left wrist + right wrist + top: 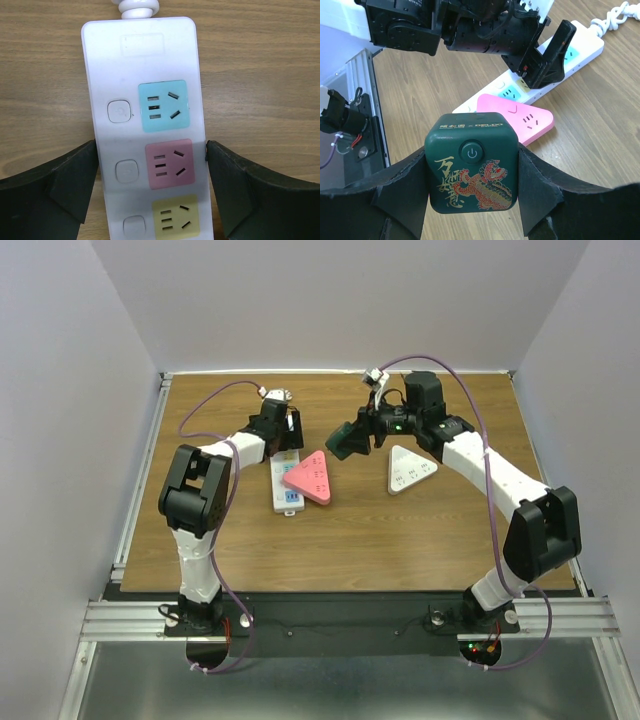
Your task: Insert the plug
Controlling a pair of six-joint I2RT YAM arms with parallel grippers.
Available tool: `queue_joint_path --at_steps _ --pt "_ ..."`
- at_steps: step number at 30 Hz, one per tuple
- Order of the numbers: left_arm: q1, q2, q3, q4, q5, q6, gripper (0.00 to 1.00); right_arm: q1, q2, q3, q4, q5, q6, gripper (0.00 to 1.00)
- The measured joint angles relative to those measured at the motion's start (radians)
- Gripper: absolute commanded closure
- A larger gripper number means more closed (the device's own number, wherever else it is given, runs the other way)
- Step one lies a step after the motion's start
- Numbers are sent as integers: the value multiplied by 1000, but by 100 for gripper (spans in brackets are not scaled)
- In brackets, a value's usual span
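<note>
Top external view: a wood-grain table (350,540) fills the middle of the frame, closed in by plain pale walls at the left, right and back, with aluminium rails (330,618) along the lower edge. Two arms rise from the bottom. On the wood lie one white power strip (287,490) left of centre, one pink triangular socket block (310,480) partly on top of its right side, and one white triangular socket block (410,470) right of centre. One green cube plug (350,440) sits upper centre in the right gripper (358,435). The left gripper (283,440) is over the strip's upper end

Left wrist view: the power strip runs top to bottom over the wood, showing three coloured outlets (blue, pink, yellow) and three buttons. Both black fingers (65,185) lie against its long edges; I cannot tell whether they clamp it

Right wrist view: the right gripper's two fingers are clamped on the sides of the green cube plug, which shows one power button and a red dragon print. It is held above the table, with the pink block and the strip beyond it in the upper right
</note>
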Motion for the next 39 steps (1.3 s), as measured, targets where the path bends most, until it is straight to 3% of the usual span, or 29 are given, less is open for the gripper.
queue_joint_path --at_steps 3,4,14,18,19,22,27,39 --pt "-14 -3 -16 23 -2 7 36 0 -10 -18 1 2 1 100" --pt "-25 -10 -31 37 0 7 38 0 -13 -26 1 2 2 99" --pt "-168 -101 -166 83 16 -11 44 0 -33 -53 0 9 16 100" --pt "-210 -150 -222 78 40 -5 33 0 -80 -81 -2 28 17 100" --pt "-219 -164 -236 72 55 -1 25 0 -92 -87 -2 38 17 100" --pt "-231 -206 -278 66 107 25 13 0 -122 -95 -3 71 11 100" --pt "-235 -315 -364 19 187 67 1 -12 -143 -95 -15 130 0 100" --pt "-183 -658 -394 -7 254 48 1 -15 -124 -86 -133 203 -101 100"
